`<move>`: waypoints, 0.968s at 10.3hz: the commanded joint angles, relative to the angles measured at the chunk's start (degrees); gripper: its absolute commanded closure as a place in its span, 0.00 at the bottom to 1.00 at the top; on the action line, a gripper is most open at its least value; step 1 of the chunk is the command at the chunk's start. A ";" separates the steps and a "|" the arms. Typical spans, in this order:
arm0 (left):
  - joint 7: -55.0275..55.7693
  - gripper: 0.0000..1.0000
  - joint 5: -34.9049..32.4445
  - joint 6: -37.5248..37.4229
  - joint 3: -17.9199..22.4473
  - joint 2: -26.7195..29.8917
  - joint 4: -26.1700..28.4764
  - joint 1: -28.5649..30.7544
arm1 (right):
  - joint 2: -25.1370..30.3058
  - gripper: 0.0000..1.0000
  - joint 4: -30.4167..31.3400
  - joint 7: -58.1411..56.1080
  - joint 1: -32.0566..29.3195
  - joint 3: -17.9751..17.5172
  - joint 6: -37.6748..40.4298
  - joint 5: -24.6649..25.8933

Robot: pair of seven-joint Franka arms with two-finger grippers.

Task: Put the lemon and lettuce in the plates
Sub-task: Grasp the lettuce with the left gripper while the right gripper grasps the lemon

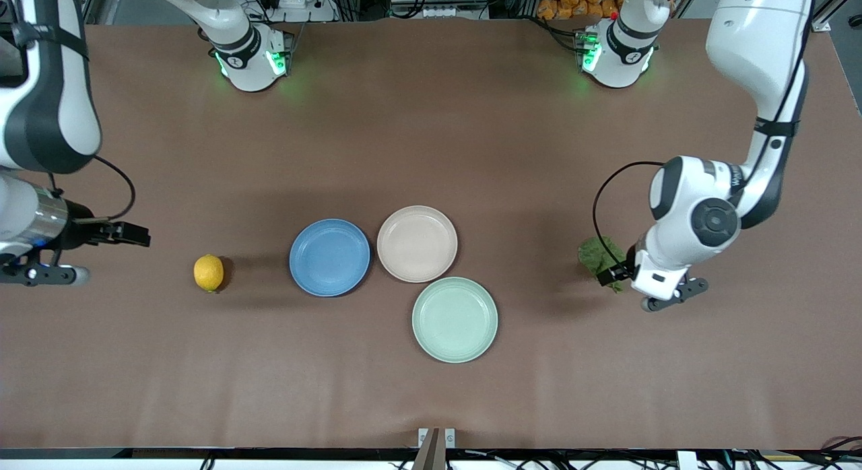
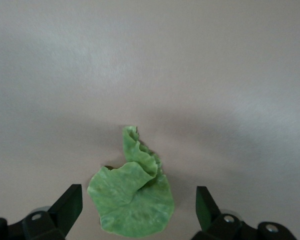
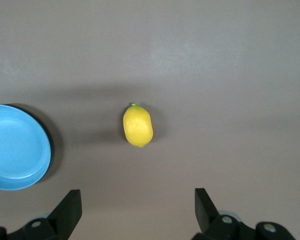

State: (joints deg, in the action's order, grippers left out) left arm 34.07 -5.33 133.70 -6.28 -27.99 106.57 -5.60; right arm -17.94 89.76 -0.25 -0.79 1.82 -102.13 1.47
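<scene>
The lemon (image 1: 209, 273) lies on the brown table, toward the right arm's end from the blue plate (image 1: 329, 257). The beige-pink plate (image 1: 417, 243) is just beside the blue one; both are empty. The lettuce (image 1: 598, 254) lies toward the left arm's end. My left gripper (image 1: 616, 275) is open over the lettuce (image 2: 132, 197), a finger (image 2: 70, 205) on either side, not touching it. My right gripper (image 1: 131, 236) is open and empty (image 3: 137, 210), over bare table short of the lemon (image 3: 138, 125). The blue plate's edge shows in the right wrist view (image 3: 15, 147).
A pale mint-green plate (image 1: 454, 319) sits nearer the front camera, next to the blue and beige-pink plates. The arms' bases (image 1: 252, 56) stand along the table's back edge.
</scene>
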 commanded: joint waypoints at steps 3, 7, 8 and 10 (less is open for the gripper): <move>0.12 0.00 -1.87 1.74 -0.23 -1.27 2.85 -0.73 | 0.53 0.00 10.93 0.34 -0.17 -0.41 -12.89 0.28; -1.45 0.00 -5.13 2.00 -0.31 -3.12 2.77 -0.64 | 0.27 0.00 22.01 0.34 0.09 -0.41 -28.09 0.28; -1.46 0.00 -5.13 2.00 -0.31 -3.82 2.59 -0.64 | 0.27 0.00 24.47 0.34 0.09 -0.50 -31.96 0.28; -1.46 0.00 -5.13 2.53 -0.31 -4.61 2.59 -0.64 | -0.17 0.00 28.78 0.25 0.09 -0.50 -38.65 0.28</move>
State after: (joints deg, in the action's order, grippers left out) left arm 32.91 -8.98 135.10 -6.44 -32.03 109.11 -6.36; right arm -18.72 115.03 -0.25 -0.57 1.60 -136.78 1.47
